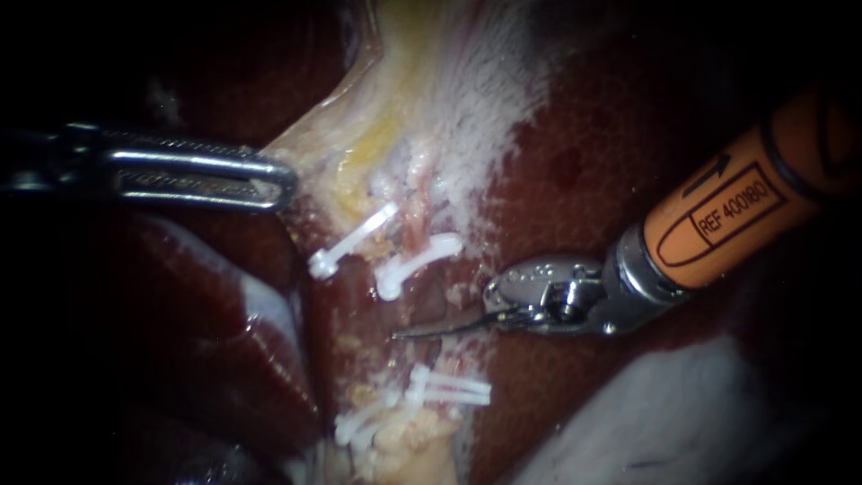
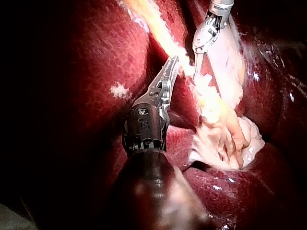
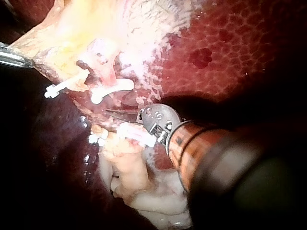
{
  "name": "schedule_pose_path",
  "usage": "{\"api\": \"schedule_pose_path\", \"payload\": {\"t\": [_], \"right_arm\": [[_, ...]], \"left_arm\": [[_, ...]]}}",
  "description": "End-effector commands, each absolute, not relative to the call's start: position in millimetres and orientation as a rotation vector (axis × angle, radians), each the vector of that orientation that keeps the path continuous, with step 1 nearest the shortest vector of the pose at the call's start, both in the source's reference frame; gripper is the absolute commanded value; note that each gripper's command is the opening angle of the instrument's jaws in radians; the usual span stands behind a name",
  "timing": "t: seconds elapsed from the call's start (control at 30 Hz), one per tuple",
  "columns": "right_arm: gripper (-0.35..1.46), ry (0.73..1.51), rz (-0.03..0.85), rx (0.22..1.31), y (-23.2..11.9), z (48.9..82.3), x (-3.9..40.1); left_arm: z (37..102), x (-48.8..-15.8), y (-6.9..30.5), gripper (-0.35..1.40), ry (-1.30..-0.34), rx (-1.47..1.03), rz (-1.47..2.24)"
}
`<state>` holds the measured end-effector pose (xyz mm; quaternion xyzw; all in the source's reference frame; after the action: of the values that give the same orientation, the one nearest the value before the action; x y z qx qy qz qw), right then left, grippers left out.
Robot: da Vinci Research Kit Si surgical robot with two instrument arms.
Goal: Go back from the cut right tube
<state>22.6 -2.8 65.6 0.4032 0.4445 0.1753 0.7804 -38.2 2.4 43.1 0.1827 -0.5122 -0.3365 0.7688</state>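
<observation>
Two sets of white clips are bracketing the right tube (image 1: 415, 223). An upper clip (image 1: 417, 260) is crossing its reddish stump, and the lower clips (image 1: 449, 389) are sitting well below, with a bare gap between them. The tube is lying mid-field on the pale tissue (image 1: 359, 117), just right of a second clipped strand.

The right instrument (image 1: 417, 330) is coming in from the right across the dark red liver (image 1: 575, 162). Its thin blades are pointing into that gap. They are lying together as one sliver, gripping nothing and touching neither set of clips. From the right wrist camera the blades (image 3: 120, 113) are showing just under the upper clip.

The left instrument (image 1: 278, 180) is reaching in from the left, well apart from the tube. Its jaws are lying closed, pinching the edge of the pale tissue at their tip.
</observation>
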Motion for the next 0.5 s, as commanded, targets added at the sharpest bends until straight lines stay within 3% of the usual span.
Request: {"api": "schedule_pose_path", "payload": {"t": [0.03, 0.5], "right_arm": [[-0.35, 0.961, 0.379, 0.871, -2.8, 65.7, 22.7], [-0.35, 0.964, 0.389, 0.859, -2.8, 65.7, 22.6]], "left_arm": [[43.1, -38.2, 2.4, -0.35, -1.112, 0.396, -0.73], [43.2, -38.2, 2.4, -0.35, -1.112, 0.396, -0.73]]}}
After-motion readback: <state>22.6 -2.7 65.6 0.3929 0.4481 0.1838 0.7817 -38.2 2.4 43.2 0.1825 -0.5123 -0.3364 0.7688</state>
